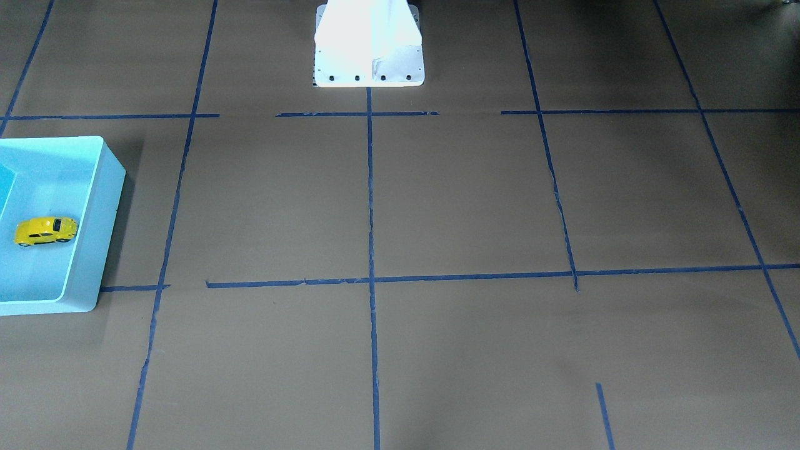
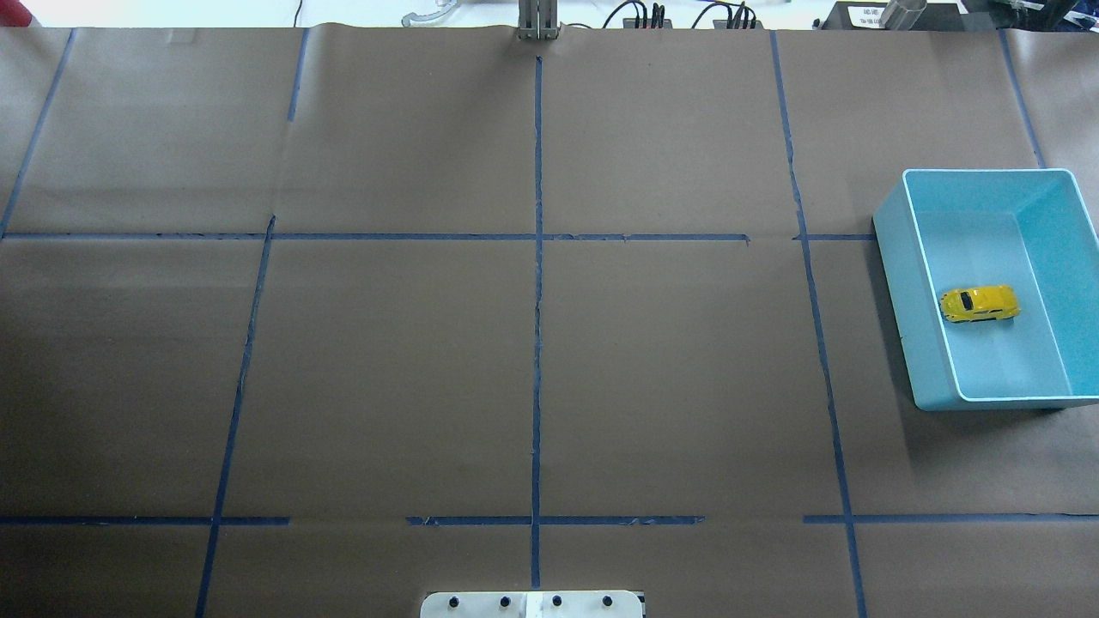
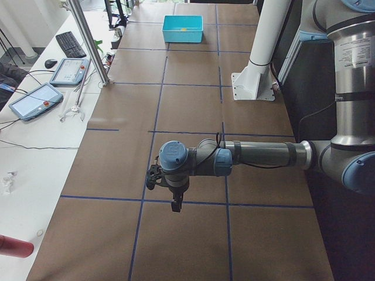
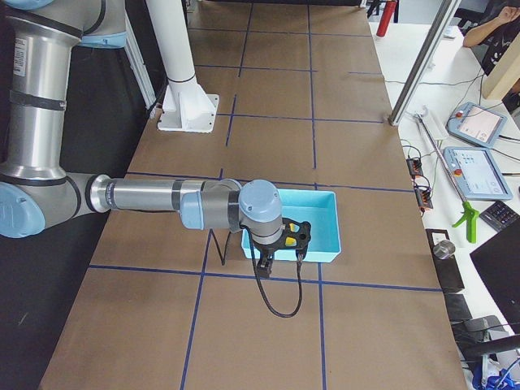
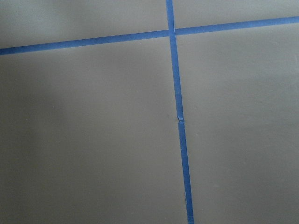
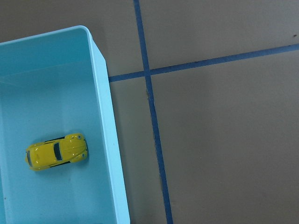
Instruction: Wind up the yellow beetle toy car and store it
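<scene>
The yellow beetle toy car (image 2: 980,304) lies on the floor of the light blue bin (image 2: 901,283) at the table's right side. It also shows in the front-facing view (image 1: 46,230) and the right wrist view (image 6: 56,152), on its wheels and near the bin's wall (image 6: 110,140). My right gripper (image 4: 264,264) hangs high above the table beside the bin (image 4: 325,236); I cannot tell whether it is open or shut. My left gripper (image 3: 173,205) hangs high over bare table far from the bin (image 3: 183,35); I cannot tell its state either.
Brown paper with blue tape lines (image 2: 537,257) covers the table. The white robot base (image 1: 369,47) stands at the middle of the robot's side. Tablets, a keyboard and cables lie on the side benches (image 3: 35,99).
</scene>
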Tool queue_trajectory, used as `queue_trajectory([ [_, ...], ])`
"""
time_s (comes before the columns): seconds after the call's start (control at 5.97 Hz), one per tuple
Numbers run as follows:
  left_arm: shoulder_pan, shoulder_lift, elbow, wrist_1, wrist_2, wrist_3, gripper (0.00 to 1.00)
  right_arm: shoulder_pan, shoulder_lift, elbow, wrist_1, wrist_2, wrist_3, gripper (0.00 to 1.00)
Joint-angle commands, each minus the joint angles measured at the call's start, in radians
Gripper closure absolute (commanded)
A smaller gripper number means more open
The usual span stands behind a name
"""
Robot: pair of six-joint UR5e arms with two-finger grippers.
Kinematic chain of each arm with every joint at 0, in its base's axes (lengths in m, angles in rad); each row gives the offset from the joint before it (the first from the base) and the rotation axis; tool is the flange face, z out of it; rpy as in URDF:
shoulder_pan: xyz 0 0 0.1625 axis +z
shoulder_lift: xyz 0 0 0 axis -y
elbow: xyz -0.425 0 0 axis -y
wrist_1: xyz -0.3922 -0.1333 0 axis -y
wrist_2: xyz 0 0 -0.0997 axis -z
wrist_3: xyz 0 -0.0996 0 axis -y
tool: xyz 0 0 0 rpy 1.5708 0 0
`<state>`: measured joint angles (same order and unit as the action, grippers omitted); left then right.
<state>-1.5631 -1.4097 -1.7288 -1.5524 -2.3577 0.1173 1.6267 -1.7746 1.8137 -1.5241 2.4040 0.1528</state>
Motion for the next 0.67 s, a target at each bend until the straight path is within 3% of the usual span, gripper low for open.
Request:
queue_trajectory([
  [0.0, 0.0, 0.0, 0.0, 0.0, 0.0, 0.001, 0.0, -0.011, -0.002, 0.007, -0.002, 0.003, -0.022, 0.0],
  [0.5, 0.0, 0.002, 0.0, -0.003, 0.0, 0.001, 0.0, -0.08, 0.006, 0.006, -0.024, -0.005, -0.024, 0.0],
])
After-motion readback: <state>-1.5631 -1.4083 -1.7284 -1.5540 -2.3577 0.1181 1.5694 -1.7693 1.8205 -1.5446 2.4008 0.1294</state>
